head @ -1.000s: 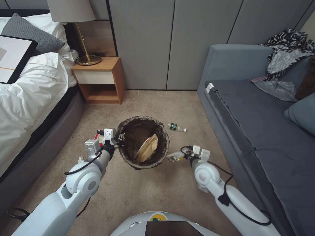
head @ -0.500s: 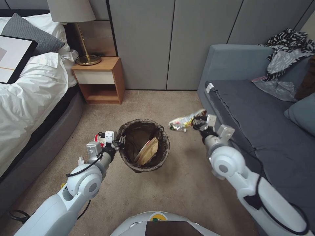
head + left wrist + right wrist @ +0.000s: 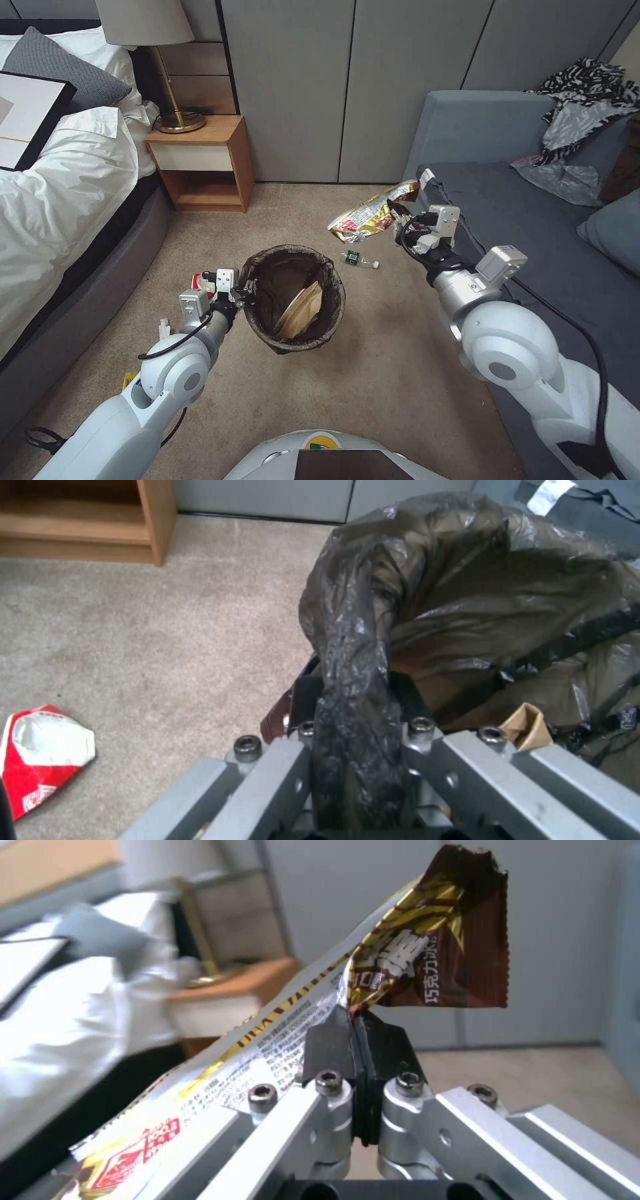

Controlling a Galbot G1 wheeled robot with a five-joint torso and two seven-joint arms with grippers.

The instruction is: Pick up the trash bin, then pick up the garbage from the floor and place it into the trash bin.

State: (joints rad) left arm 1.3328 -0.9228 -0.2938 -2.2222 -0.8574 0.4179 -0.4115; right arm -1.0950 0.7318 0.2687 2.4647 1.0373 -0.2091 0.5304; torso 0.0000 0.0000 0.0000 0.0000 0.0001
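Meanwhile, a crinkled gold-and-brown snack wrapper was pinched flat between the right gripper fingers, beyond the round bag-lined trash bin, whose rim was clamped by the left gripper; released there, the wrapper would likely miss.

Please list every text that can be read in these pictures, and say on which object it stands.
"巧克力": on the brown end of the snack wrapper held in the right gripper; the characters after it are unclear.
Wrapper's large gold characters, small print and red logo: too blurred.
Red cup, print: too blurred.
Bottle, green label: too small.
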